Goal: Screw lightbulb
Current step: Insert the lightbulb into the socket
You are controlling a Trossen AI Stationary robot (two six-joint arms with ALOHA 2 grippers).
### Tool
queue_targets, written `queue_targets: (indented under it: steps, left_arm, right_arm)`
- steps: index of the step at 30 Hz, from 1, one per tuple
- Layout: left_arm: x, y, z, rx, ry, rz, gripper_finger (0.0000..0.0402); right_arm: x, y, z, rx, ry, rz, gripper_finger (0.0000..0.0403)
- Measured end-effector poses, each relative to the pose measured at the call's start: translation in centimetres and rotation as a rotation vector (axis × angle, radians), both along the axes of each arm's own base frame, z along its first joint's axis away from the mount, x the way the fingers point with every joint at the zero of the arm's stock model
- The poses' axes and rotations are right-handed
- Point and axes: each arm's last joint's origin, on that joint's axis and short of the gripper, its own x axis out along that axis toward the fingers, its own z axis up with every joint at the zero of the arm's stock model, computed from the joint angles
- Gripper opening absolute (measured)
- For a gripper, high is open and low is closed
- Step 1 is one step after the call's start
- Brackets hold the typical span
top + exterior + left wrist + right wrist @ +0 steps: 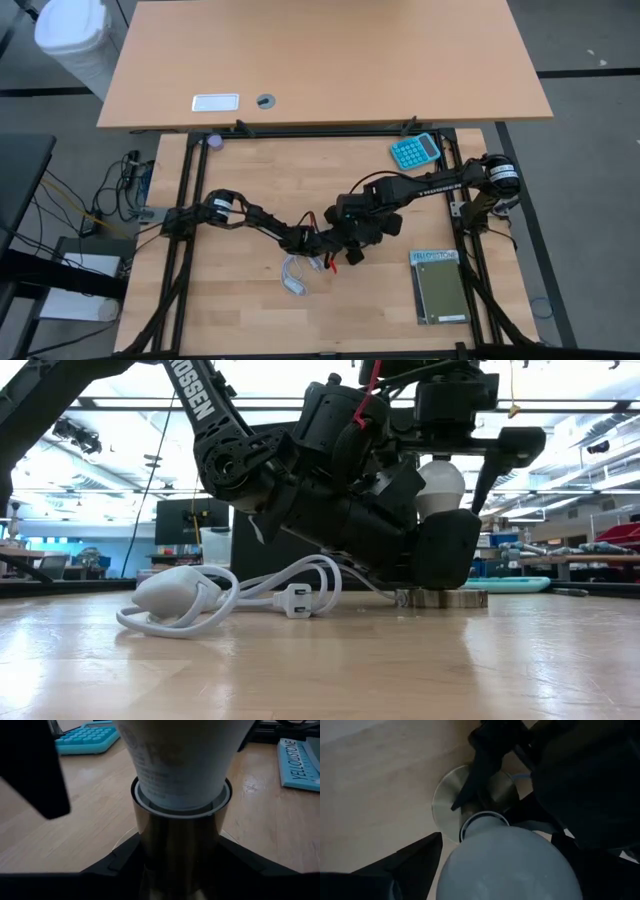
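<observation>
Presently the lightbulb (180,760) stands upright with its neck seated in the metal socket (180,840), whose round base disc (447,795) rests on the worktop (320,670) near its middle. The left gripper (180,870) has its fingers closed around the socket barrel, steadying it. The right gripper (485,865) sits over the bulb's dome with fingers spread wide on either side, not clamping it. Threading appears well advanced, though how deep the screw base sits cannot be confirmed, as the collar hides it. Remaining, in my judgement: any final turns, then withdrawal of both arms.
</observation>
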Motion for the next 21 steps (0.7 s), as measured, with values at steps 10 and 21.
queue_targets:
  steps: [10,21]
  left_arm:
    - [0.01,-0.02,0.00,-0.002,0.001,-0.008,0.0206]
    - [0.01,-0.02,0.00,-0.003,0.000,-0.008,0.0206]
  right_arm:
    - [0.06,-0.02,0.01,-0.013,-0.002,0.057,0.0340]
    - [-0.04,0.02,-0.01,0.008,0.008,0.059,0.0281]
